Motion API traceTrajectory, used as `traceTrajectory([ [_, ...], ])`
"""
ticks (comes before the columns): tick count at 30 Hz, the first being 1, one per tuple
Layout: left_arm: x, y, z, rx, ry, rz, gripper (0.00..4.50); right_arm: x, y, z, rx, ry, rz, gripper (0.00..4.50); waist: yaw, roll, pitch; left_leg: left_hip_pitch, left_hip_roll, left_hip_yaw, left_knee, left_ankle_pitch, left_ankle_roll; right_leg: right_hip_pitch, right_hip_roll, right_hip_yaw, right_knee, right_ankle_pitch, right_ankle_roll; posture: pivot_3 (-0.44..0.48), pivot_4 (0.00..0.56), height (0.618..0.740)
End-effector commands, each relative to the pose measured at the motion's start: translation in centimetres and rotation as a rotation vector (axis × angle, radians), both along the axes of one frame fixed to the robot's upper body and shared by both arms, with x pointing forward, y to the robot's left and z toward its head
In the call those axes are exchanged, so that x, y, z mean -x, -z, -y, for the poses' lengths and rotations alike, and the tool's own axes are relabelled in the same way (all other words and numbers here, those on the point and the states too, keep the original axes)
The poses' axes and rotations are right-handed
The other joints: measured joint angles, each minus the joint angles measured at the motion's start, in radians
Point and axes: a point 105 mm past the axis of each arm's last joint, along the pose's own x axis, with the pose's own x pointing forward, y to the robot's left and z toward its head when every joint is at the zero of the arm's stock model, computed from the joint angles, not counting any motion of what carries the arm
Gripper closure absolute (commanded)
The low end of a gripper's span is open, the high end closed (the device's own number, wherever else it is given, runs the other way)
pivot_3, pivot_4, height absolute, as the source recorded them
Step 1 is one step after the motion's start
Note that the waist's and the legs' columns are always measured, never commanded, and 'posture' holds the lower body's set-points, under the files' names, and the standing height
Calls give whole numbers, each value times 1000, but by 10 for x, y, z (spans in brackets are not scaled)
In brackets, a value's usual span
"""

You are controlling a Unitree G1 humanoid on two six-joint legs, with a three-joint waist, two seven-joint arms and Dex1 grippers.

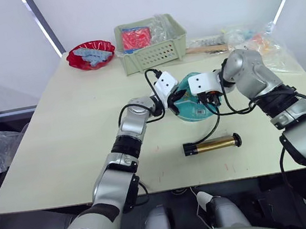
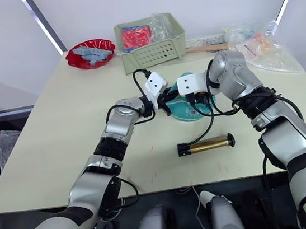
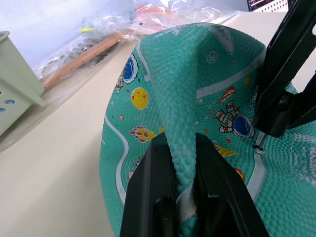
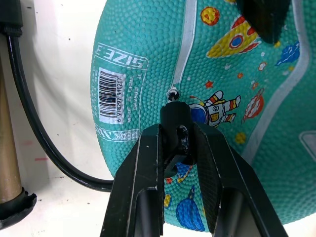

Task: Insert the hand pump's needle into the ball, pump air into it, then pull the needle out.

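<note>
The right tool [image 4: 180, 148] is closed on the black fitting of the needle [image 4: 174, 98], whose tip is held right at the ball's valve hole, beside the white barcode label [image 4: 114, 94]; whether the pin has already entered cannot be told. The needle's axis runs along the tool's fingers, straight toward the ball [image 1: 194, 106]. The left tool [image 3: 185, 197] is clamped on a pinched fold of the slack ball, on the side away from the right tool. From the fitting the black hose [image 4: 34, 128] is looped across the table [image 1: 60, 138] to the hand pump [image 1: 212, 144], which lies flat just beside the ball, on the robot's side. Beyond the ball stand a pale green basket [image 1: 153, 52] and a red dish [image 1: 91, 55], close together. Nothing is seen between needle and valve.
</note>
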Motion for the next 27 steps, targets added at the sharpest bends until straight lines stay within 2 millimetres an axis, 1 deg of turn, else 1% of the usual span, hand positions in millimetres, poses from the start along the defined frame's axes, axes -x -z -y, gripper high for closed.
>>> traceTrajectory([
  [1,11,26,13,-57,60,-74,4481,8,-8,-3,-60,-28,-29,4099,3,3,3,-1,0,0,0,0,0,0,0,0,0,0,0,0,150,738],
  [5,11,27,12,-58,58,-75,4481,11,-20,3,-91,-15,-34,4099,6,7,6,-2,-1,1,-1,0,0,-1,0,0,-1,0,0,0,150,738],
  [9,11,28,12,-63,61,-75,4481,11,-28,7,-108,-7,-20,4099,8,9,8,-4,-1,2,-1,0,0,-2,0,-1,-2,0,0,0,150,738],
  [12,11,28,13,-65,64,-75,4481,12,-30,9,-114,-11,-22,4099,9,9,9,-5,-1,2,-2,0,0,-2,0,-2,-2,0,0,0,150,738],
  [13,10,28,13,-65,63,-75,4500,14,-32,11,-123,-10,-29,3096,10,10,10,-5,-1,2,-2,0,0,-2,0,-2,-2,0,0,0,150,738],
  [14,10,29,13,-65,62,-75,4500,16,-33,12,-129,-9,-35,2780,10,10,10,-5,-1,2,-2,0,0,-2,0,-2,-2,0,0,0,150,738],
  [15,10,29,13,-66,62,-75,4500,16,-36,14,-153,6,-37,2629,13,11,11,-5,-1,2,-2,0,0,-2,0,-2,-2,0,1,0,150,738],
  [16,10,29,14,-65,61,-74,4500,17,-41,17,-171,16,-30,2072,13,11,11,-5,-1,2,-2,0,0,-2,0,-2,-3,-1,1,0,150,738],
  [19,9,29,14,-65,62,-72,4500,21,-52,28,-226,41,-39,2005,23,12,12,-7,-2,1,-2,0,0,-2,-1,-3,-3,-1,1,0,150,738],
  [21,9,29,14,-65,64,-70,4500,25,-55,32,-302,82,-82,2005,27,12,12,-9,-2,1,-1,0,0,-5,-1,-3,-4,-1,1,0,150,738],
  [24,10,30,15,-66,67,-69,4500,27,-53,39,-386,150,-130,2005,30,12,12,-13,-2,-1,-1,0,0,-8,-1,-5,-4,-1,1,0,150,738],
  [27,10,29,16,-65,68,-69,4500,26,-49,43,-442,202,-142,2005,32,12,12,-17,-2,-2,0,0,0,-11,-1,-6,-4,0,1,0,150,738],
])
